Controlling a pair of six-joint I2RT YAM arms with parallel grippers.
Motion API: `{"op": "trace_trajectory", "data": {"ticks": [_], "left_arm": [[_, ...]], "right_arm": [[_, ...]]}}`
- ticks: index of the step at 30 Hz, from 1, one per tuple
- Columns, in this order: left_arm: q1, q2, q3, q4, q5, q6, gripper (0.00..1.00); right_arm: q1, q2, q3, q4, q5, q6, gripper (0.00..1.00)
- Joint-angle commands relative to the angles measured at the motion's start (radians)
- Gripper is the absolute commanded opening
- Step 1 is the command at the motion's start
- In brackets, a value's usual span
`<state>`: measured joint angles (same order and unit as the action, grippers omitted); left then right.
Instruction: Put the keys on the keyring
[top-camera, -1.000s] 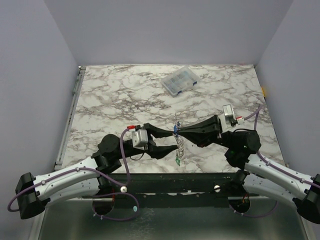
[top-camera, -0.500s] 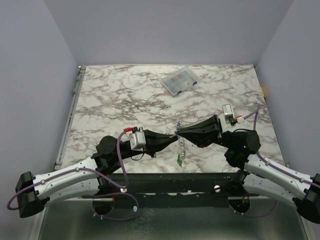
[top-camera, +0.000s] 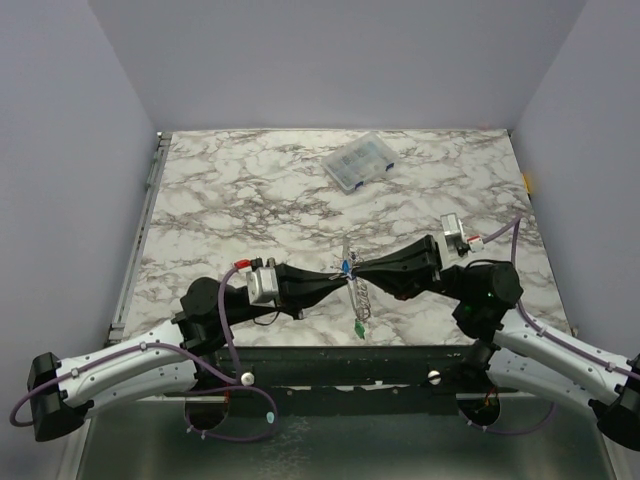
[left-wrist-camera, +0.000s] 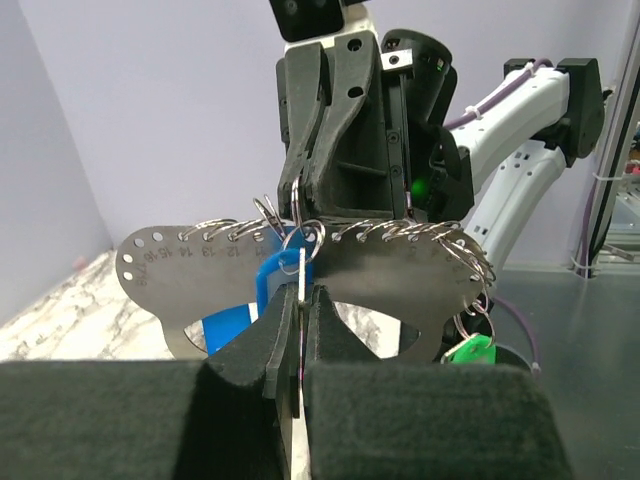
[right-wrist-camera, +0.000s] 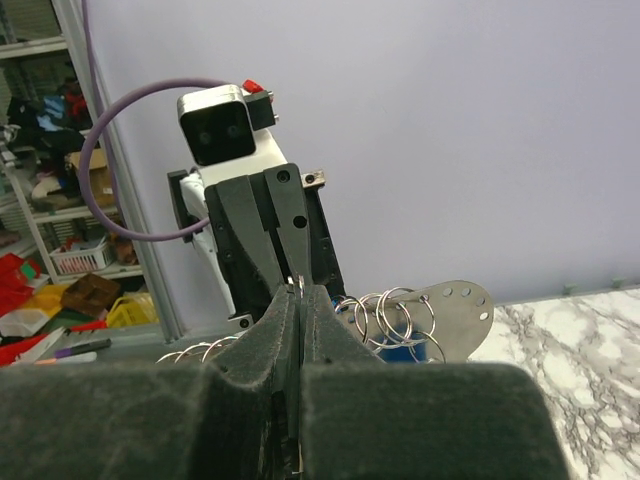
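Keyring (left-wrist-camera: 385, 275): flat silvery plate shaped like two wings, held in the air above the near-middle of the bench, hanging between the two tool tips.
Split rings (right-wrist-camera: 390, 312): small wire loops threaded through holes along the plate's upper edge, bunched thickest at its middle.
Blue key (left-wrist-camera: 268, 285): bright plastic head lying against the plate's middle, just left of the left tool's tips.
Second blue key (left-wrist-camera: 228, 330): lower down, partly hidden behind the plate's lower edge.
Green key (left-wrist-camera: 470, 350): dangling from a ring at the plate's right-hand end; from above, the lowest piece of the bundle and the one nearest the arm bases.
Left tool (left-wrist-camera: 300, 300): closed to a thin slit at the plate's middle, right beside the blue head; cannot tell which piece sits in the pinch.
Right tool (right-wrist-camera: 298, 295): closed tight on the keyring at the ring cluster, nose to nose with the left tool.
Bench (top-camera: 230, 190): white-and-grey marbled top.
Compartment box (top-camera: 358, 162): clear plastic, on the far side, well apart from the tools.
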<state>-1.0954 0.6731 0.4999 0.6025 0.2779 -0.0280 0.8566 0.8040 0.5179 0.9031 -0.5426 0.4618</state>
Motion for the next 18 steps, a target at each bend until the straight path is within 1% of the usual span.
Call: {"op": "trace_trajectory", "data": {"ticks": [1,5,8,9,10,12,13,15,18], "left_arm": [[-0.003,-0.019,-0.002,-0.077,0.009,-0.038,0.00],[-0.004,0.006,0.048,-0.177,0.024,-0.057,0.00],[-0.003,0.035,0.101,-0.287,0.023,-0.055,0.00],[-0.003,0.043,0.120,-0.332,0.012,-0.051,0.00],[-0.003,0.051,0.142,-0.378,-0.009,-0.047,0.00],[-0.003,0.068,0.195,-0.492,-0.059,-0.034,0.00],[-0.003,0.077,0.224,-0.544,-0.073,-0.021,0.00],[-0.003,0.098,0.273,-0.643,-0.092,0.003,0.00],[-0.003,0.130,0.325,-0.729,-0.126,0.004,0.00]], "right_arm": [[-0.004,-0.045,0.010,-0.051,0.077,-0.062,0.01],[-0.004,-0.054,0.025,-0.179,0.148,-0.088,0.01],[-0.004,-0.054,0.030,-0.239,0.181,-0.094,0.01],[-0.004,-0.054,0.035,-0.261,0.180,-0.097,0.03],[-0.004,-0.054,0.044,-0.291,0.178,-0.098,0.10],[-0.004,-0.057,0.068,-0.370,0.180,-0.103,0.35],[-0.004,-0.060,0.081,-0.417,0.187,-0.107,0.43],[-0.004,-0.071,0.101,-0.509,0.211,-0.125,0.51],[-0.004,-0.108,0.106,-0.615,0.268,-0.134,0.55]]}}
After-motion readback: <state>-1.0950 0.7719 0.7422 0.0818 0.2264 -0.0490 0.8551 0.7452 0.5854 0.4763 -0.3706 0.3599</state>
